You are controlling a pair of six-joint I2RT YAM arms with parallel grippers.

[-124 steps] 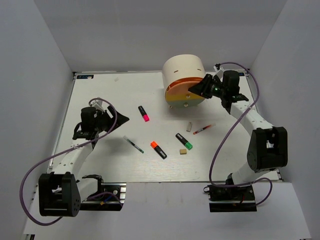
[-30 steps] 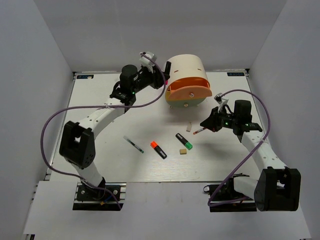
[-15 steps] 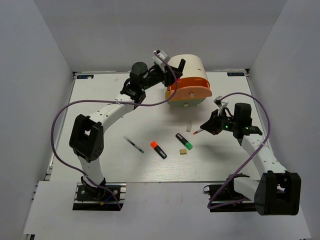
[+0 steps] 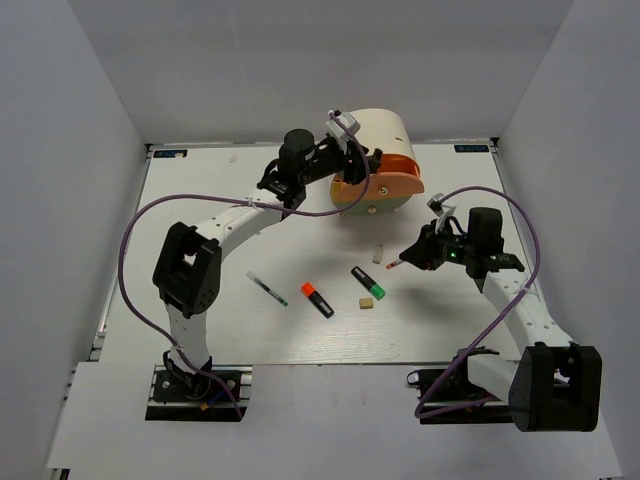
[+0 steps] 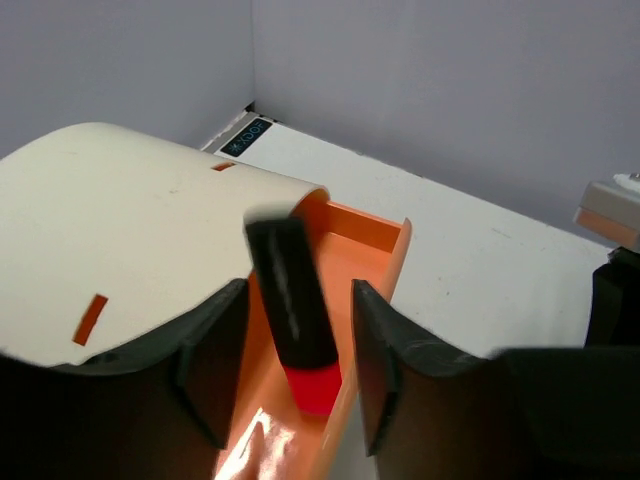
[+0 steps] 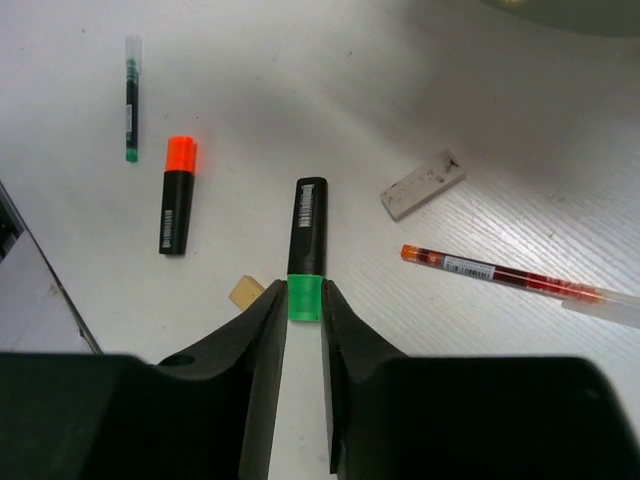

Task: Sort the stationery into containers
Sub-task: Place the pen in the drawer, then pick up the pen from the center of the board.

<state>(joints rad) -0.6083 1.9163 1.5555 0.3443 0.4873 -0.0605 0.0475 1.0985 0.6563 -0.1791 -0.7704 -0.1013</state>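
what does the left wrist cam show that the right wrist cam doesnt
Left wrist only: the cream organiser, its orange drawer open, and a pink-ended highlighter pointing end-down into it inside the open left gripper.
Right wrist only: loose items: a green-ended highlighter, an orange-ended highlighter, a red pen, a green pen, a white eraser, a tan eraser, and the right gripper. A greyish sliver at the top edge might be the organiser; I cannot tell.
Both: the white table.
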